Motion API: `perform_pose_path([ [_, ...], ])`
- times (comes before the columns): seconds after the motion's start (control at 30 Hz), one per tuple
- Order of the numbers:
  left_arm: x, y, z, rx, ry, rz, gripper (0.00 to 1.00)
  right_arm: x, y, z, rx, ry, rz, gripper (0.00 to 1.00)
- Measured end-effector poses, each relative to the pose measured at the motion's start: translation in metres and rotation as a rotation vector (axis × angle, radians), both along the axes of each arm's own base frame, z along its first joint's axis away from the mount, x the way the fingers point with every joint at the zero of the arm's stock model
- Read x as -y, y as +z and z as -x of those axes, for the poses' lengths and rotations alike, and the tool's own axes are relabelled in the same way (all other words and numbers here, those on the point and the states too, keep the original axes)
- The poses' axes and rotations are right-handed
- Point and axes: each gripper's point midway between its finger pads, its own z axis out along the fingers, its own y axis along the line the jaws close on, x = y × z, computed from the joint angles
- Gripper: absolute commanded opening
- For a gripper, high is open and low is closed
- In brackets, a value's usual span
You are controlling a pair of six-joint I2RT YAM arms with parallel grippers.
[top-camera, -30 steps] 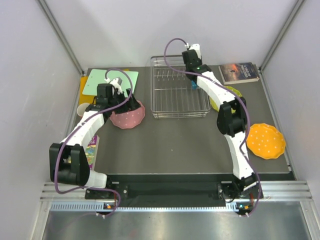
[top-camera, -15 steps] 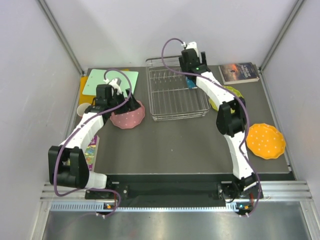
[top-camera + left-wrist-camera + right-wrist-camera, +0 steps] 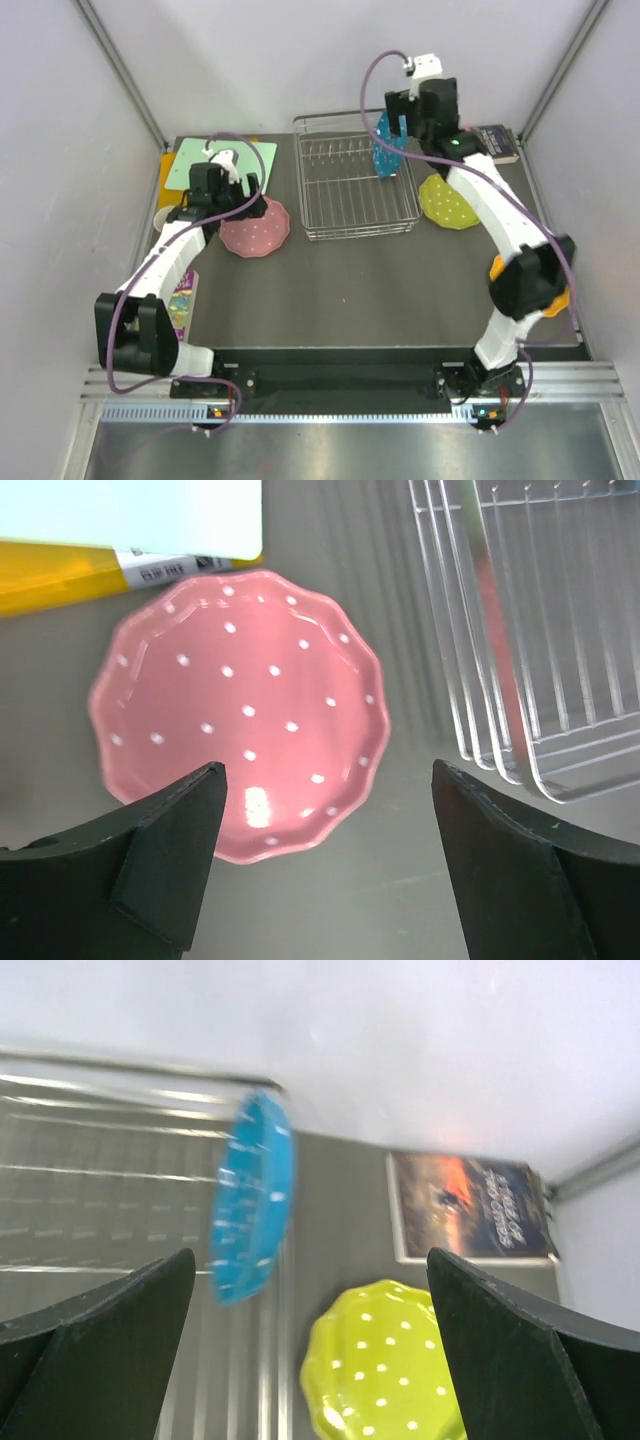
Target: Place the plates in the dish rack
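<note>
The blue plate (image 3: 387, 152) stands on edge among the prongs at the right end of the dish rack (image 3: 340, 205). My right gripper (image 3: 402, 122) hangs open just above and behind it, holding nothing. In the right wrist view the blue plate (image 3: 252, 1195) is at upper left and the yellow-green plate (image 3: 385, 1370) lies flat below my right gripper (image 3: 310, 1260). The pink plate (image 3: 256, 227) lies flat left of the rack. My left gripper (image 3: 236, 192) hovers open over its back edge. From the left wrist, the pink plate (image 3: 235, 710) shows beneath my left gripper (image 3: 328, 772). The orange plate (image 3: 563, 298) is mostly hidden by the right arm.
A green cutting board (image 3: 205, 160) lies at the back left over a yellow item. A book (image 3: 497, 142) lies at the back right. A pale cup (image 3: 165, 218) and a colourful packet (image 3: 184, 300) sit at the left edge. White walls enclose the table.
My right gripper has opened, let go of the blue plate and risen toward the back right. The blue plate now stands alone in the rack. The left gripper has shifted slightly.
</note>
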Motion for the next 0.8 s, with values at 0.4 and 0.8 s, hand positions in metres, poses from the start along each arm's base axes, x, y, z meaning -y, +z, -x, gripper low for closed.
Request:
perform_pose_path([
  [0.4, -0.021, -0.098, -0.030, -0.332, -0.113, -0.237, 0.26, -0.075, 0.018, 0.144, -0.029, 0.539, -0.175, 1.00],
  [0.8, 0.001, -0.140, 0.026, -0.471, -0.161, -0.131, 0.25, -0.081, -0.076, 0.212, -0.349, 0.631, -0.300, 1.00],
])
